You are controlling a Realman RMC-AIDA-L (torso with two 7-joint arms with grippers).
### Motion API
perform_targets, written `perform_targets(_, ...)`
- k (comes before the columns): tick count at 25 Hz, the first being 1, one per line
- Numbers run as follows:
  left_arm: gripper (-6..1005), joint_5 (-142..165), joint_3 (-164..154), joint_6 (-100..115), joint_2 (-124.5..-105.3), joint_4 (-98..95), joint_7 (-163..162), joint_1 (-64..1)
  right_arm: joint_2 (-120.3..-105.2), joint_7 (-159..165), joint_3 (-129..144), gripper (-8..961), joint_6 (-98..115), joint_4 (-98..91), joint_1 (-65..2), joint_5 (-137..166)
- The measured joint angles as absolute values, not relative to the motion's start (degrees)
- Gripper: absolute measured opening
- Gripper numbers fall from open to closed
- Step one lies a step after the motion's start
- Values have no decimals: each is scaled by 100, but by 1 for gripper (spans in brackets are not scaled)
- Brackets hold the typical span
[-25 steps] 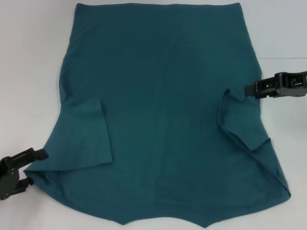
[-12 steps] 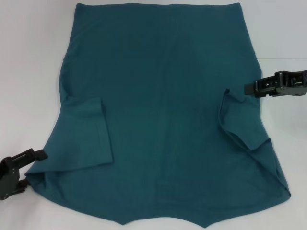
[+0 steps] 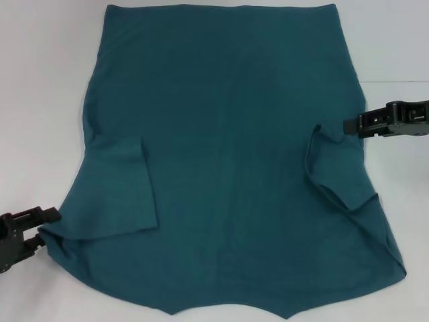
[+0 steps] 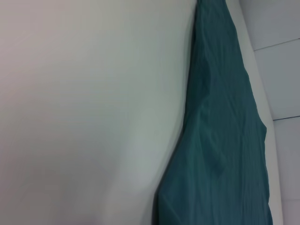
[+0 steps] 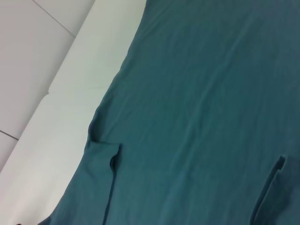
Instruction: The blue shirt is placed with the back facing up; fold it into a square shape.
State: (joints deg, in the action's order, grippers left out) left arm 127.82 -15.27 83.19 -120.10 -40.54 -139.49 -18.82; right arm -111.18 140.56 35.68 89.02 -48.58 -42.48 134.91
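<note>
The blue shirt (image 3: pixel 228 147) lies flat on the white table (image 3: pixel 40 80), with both sleeves folded inward over the body. My left gripper (image 3: pixel 48 231) is open at the shirt's near left corner, and the fabric edge lies just at its fingertips. At the shirt's right edge, my right gripper (image 3: pixel 347 125) points in at the top of the folded right sleeve, touching or just clear of the cloth. The left wrist view shows a strip of the blue shirt (image 4: pixel 225 154) beside bare table. Most of the right wrist view is filled by the blue shirt (image 5: pixel 211 93), both sleeve folds visible.
White tabletop surrounds the shirt on the left (image 3: pixel 33 134) and right (image 3: pixel 402 67). The shirt's near hem reaches the bottom of the head view. The table's edge and a tiled floor (image 5: pixel 28 42) show in the wrist views.
My left gripper has barely moved and is still at the shirt's corner. My right gripper has stayed almost still. Apart from a slight shift at its near left corner, the shirt has not moved.
</note>
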Motion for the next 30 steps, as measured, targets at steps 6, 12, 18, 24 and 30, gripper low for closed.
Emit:
perform_targets(6, 617, 12841, -1532, 8265, -11985, -3981, -13915, -1922, -11113, 13987, 3568, 490, 8956, -4865, -4232, 13491)
perform_targets(12, 372, 12854, -1531, 8261, -11979, -3981, -13863, -1931, -11095, 13952, 3568, 490, 8958, -4849, -4204, 13491)
perform_targets(18, 128, 12840, -1531, 8297, -11977, -3967, -13749, -1933, -11083, 13919, 3568, 490, 8967, -4846, -4174, 13491)
perform_targets(24, 5, 12772, -1523, 8548, -11948, -3899, -13522, -1966, -11071, 13916, 3568, 491, 8953, -4843, -4144, 13492)
perform_targets(30, 5, 12408, -1497, 9127, -11910, -3899, -13148, -2010, -11069, 13913, 3563, 491, 8926, -4834, -4116, 13491)
